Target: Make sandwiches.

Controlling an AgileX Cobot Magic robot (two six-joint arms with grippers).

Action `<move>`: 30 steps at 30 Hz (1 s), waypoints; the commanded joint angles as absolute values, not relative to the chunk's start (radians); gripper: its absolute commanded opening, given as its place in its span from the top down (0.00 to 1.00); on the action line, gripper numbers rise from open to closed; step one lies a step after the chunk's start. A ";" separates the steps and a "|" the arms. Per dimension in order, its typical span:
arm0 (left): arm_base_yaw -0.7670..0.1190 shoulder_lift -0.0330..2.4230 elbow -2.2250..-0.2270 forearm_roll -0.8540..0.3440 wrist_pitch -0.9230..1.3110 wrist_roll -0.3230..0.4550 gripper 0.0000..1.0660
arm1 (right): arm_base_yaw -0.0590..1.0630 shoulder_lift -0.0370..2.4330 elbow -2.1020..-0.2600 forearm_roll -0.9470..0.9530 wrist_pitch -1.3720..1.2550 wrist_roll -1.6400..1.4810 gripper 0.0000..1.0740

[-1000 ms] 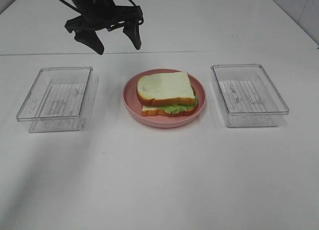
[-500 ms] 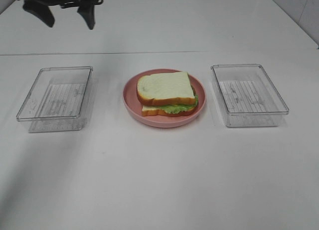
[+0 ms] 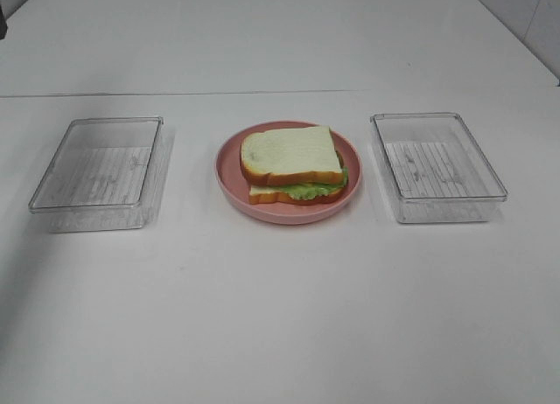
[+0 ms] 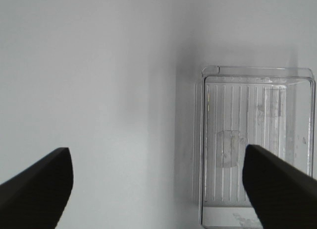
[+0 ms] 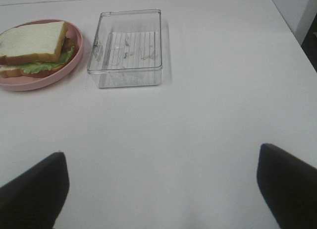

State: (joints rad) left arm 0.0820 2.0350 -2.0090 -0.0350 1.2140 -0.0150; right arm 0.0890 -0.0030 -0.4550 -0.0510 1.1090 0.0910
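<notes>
One sandwich [image 3: 293, 162] lies on the round pink plate [image 3: 229, 182] in the middle of the table: two white bread slices with brown crust and green lettuce showing between them. In the right wrist view the same sandwich [image 5: 30, 39] is far off to one side of my right gripper [image 5: 161, 187], which hangs open and empty over bare table. My left gripper [image 4: 157, 187] is open and empty too, high above the table next to a clear box [image 4: 257, 144]. Only the tip of my left gripper shows in the high view.
Two empty clear plastic boxes flank the plate, one on the left [image 3: 98, 172] and one on the right [image 3: 436, 166]. The right box [image 5: 126, 48] lies between my right gripper and the plate [image 5: 74, 58]. The white table's far right edge [image 5: 292, 26] is close by.
My left arm has swung left from behind the plate and almost left the high view at the top left corner. The sandwich, plate and boxes have not moved.
</notes>
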 commanded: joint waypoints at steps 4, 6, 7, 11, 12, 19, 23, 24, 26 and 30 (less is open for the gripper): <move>0.088 1.887 -1.901 -0.041 1.287 0.014 0.18 | 0.087 -0.029 -0.453 -0.054 1.100 0.085 0.11; 0.088 1.837 -1.851 -0.044 1.264 0.014 0.18 | 0.087 -0.029 -0.453 -0.054 1.100 0.085 0.11; 0.088 1.807 -1.822 -0.044 1.253 0.017 0.18 | 0.087 -0.029 -0.453 -0.054 1.100 0.085 0.11; 0.088 1.684 -1.703 -0.051 1.214 0.035 0.18 | 0.087 -0.029 -0.453 -0.054 1.100 0.085 0.11; 0.088 1.617 -1.623 -0.065 1.186 0.045 0.18 | 0.087 -0.029 -0.453 -0.054 1.100 0.085 0.11; 0.088 1.389 -1.395 -0.067 1.089 0.081 0.18 | 0.087 -0.029 -0.453 -0.054 1.100 0.085 0.11; 0.088 1.186 -1.195 -0.067 1.056 0.093 0.18 | 0.087 -0.029 -0.453 -0.054 1.100 0.085 0.11; 0.088 1.186 -1.195 -0.067 1.056 0.093 0.18 | 0.087 -0.029 -0.453 -0.054 1.100 0.085 0.11; 0.088 1.059 -1.076 -0.067 1.035 0.093 0.18 | 0.087 -0.029 -0.453 -0.054 1.100 0.085 0.11; 0.088 0.872 -0.916 -0.077 1.000 0.093 0.18 | 0.087 -0.029 -0.453 -0.054 1.100 0.085 0.11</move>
State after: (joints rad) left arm 0.0860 0.9390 -0.9680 -0.0620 1.0220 0.0900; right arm 0.0890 -0.0030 -0.4550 -0.0510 1.1090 0.0910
